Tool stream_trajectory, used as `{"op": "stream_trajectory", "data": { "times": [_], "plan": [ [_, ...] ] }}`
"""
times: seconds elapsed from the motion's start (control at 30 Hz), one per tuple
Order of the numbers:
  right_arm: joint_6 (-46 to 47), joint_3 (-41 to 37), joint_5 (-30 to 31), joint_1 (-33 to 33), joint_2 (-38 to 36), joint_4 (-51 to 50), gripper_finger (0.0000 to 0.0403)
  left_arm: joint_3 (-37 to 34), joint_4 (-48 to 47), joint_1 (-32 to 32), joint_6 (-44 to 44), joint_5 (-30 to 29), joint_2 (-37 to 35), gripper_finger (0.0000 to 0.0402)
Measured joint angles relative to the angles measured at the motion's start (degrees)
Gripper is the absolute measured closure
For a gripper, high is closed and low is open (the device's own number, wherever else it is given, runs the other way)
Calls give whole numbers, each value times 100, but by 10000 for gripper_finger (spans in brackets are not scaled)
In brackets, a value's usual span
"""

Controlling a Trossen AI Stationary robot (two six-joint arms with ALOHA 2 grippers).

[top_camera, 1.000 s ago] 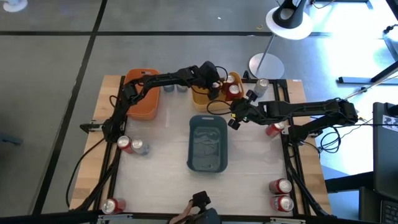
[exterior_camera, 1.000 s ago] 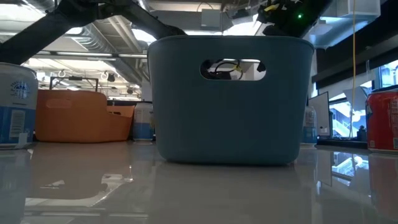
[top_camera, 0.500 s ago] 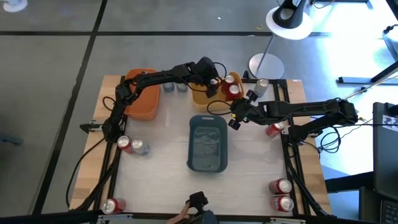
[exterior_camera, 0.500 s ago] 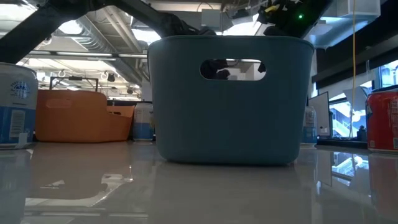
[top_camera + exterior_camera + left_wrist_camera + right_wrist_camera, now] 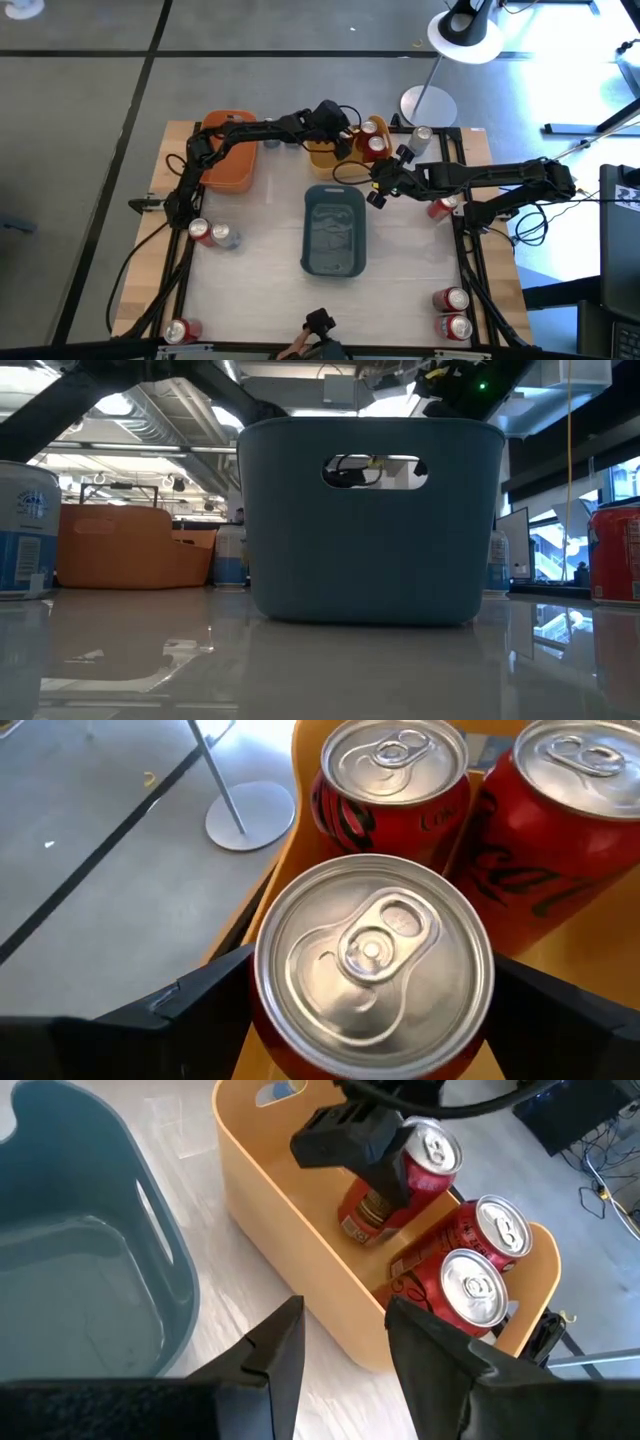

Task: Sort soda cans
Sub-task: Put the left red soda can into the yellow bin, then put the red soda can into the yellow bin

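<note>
Taking the yellow bin [image 5: 335, 152] as the landmark and going left to right: an orange bin [image 5: 229, 160] sits to its left, with two silver-grey cans [image 5: 281, 141] between them. The left gripper [image 5: 365, 1142] hangs over the yellow bin's left half, jaws clamped on a red soda can [image 5: 405, 1175] that is tilted and low inside the bin, just beside two red cans [image 5: 475, 1255] already standing at the bin's right end. To place it well, I judge the arm should right the can, lower it until its base meets the bin floor, then part the jaws and lift straight up so the fingers do not knock its neighbours. Against the frame a second ago, the left gripper has turned a little in place over the bin. In front of the yellow bin lies the empty blue-grey bin [image 5: 334, 230]. The right gripper [image 5: 380, 186] waits just right of the yellow bin's front corner, jaws apart and empty, unmoved. More cans stand well away from the yellow bin near the table's [image 5: 260, 290] edges.
</note>
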Motion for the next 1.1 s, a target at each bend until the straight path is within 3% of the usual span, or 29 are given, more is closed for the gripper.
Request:
{"op": "stream_trajectory", "data": {
  "times": [0.4,0.67,0.8,1.1],
  "plan": [
    [-26,0,0,0,0,90,260,-110,45,9,347,3,0,69],
    [-28,-2,0,0,0,90,260,-101,52,9,382,4,0,9],
    [-31,-2,0,0,0,86,260,-68,1,9,313,2,-22,8],
    [-33,-2,0,0,0,85,260,-55,-360,4,536,-15,-827,15]
  ]
}}
